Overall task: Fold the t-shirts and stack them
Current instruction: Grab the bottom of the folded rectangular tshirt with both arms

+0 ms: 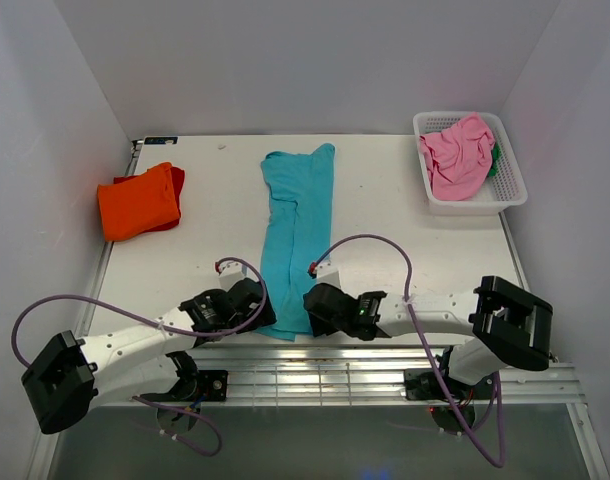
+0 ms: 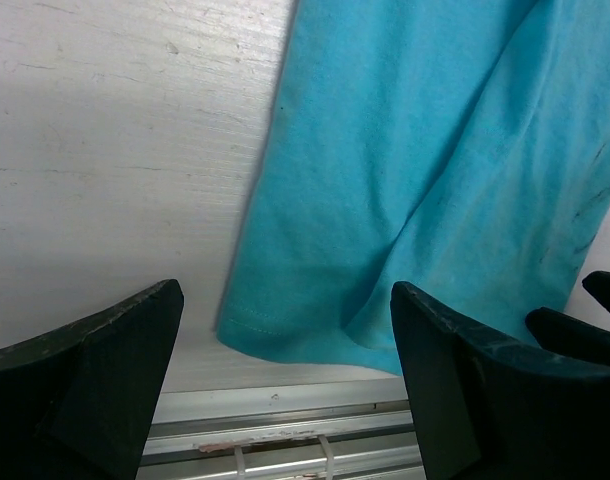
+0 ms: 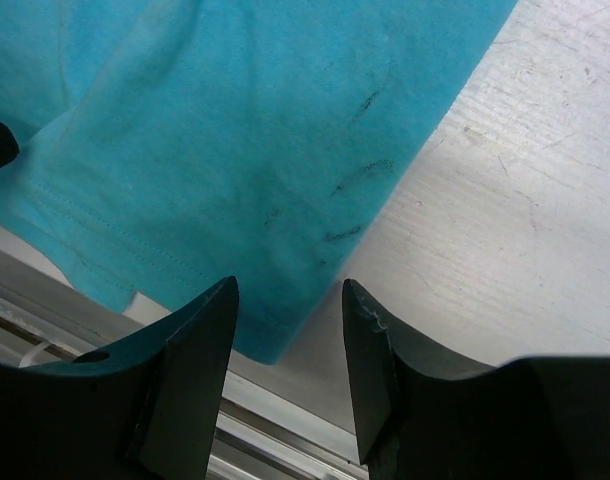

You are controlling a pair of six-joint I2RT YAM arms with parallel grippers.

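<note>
A teal t-shirt point(image 1: 297, 230) lies as a long narrow strip down the middle of the table, its hem at the near edge. My left gripper point(image 1: 259, 304) hovers open over the hem's left corner, which shows between its fingers in the left wrist view as teal cloth point(image 2: 415, 150). The right gripper point(image 1: 314, 304) is open over the hem's right corner point(image 3: 273, 350). Neither holds anything. A folded orange t-shirt point(image 1: 138, 203) rests at the far left. A crumpled pink t-shirt point(image 1: 457, 156), with a bit of green point(image 1: 495, 162) beside it, fills the basket.
The white lattice basket point(image 1: 473, 205) stands at the back right corner. A metal rail point(image 1: 325, 375) runs along the table's near edge just in front of the hem. White walls close in the left, back and right sides. Purple cables loop above both arms.
</note>
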